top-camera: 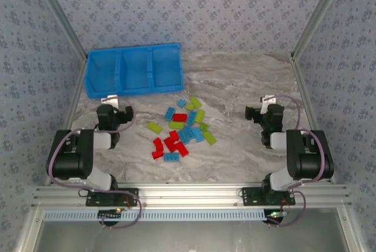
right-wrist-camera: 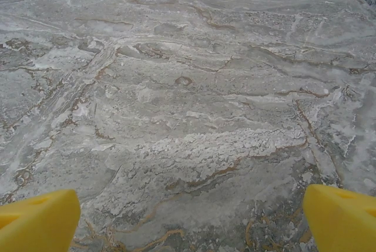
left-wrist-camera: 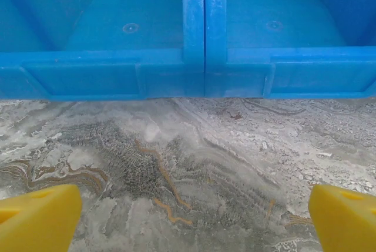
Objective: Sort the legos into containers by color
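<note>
The legos are lying loose in a red, blue and green cluster on the table, between the two arms and near the containers, which are sitting at the far left. The left arm is holding still in front of the containers, while the right arm is sitting well apart on the other side of the pile. Seen from the left wrist, the left jaws are standing wide apart, with the yellow fingertips at the lower corners and facing the containers' front wall across marbled table. Seen from the right wrist, the right jaws are likewise gaping wide, their fingertips hanging over grey marbled table.
</note>
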Controlling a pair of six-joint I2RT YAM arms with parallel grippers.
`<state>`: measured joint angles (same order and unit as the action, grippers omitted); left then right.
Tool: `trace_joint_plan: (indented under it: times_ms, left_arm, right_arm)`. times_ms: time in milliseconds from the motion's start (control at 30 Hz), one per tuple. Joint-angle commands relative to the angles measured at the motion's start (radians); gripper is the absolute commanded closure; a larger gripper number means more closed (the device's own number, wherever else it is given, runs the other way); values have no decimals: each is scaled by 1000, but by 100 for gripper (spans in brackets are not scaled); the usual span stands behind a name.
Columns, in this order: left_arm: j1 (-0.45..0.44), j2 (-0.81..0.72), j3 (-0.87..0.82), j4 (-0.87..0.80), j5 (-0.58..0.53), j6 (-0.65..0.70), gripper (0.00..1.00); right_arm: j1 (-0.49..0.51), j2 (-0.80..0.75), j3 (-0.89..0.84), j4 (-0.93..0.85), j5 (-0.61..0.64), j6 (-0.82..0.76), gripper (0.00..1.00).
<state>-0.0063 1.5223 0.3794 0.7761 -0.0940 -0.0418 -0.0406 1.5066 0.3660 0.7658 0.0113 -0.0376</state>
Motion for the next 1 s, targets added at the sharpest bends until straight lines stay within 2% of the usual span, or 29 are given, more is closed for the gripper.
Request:
trace_joint_plan:
  times_ms: [0, 533, 633, 700, 767, 867, 933, 967]
  left_arm:
    - [9, 11, 29, 45, -6, 11, 1]
    - [15, 11, 30, 43, 4, 9, 1]
    - [15, 10, 29, 45, 6, 9, 1]
    - [15, 10, 27, 46, 10, 10, 1]
    - [8, 1, 26, 43, 42, 36, 1]
    - [-21, -95, 13, -19, 13, 59, 1]
    - [-46, -196, 14, -115, -8, 66, 1]
    - [-58, -255, 22, -181, -8, 62, 1]
  right_arm:
    - [7, 14, 31, 32, 16, 18, 0]
    - [1, 11, 25, 36, 5, 21, 0]
    - [-2, -33, 38, -15, 15, 30, 0]
    - [4, -106, 56, -107, 26, 31, 0]
    - [19, -201, 97, -279, 60, 73, 0]
    - [44, -355, 224, -696, 142, 258, 0]
    - [46, -406, 328, -980, 117, 417, 0]
    - [53, -414, 386, -1113, 60, 477, 0]
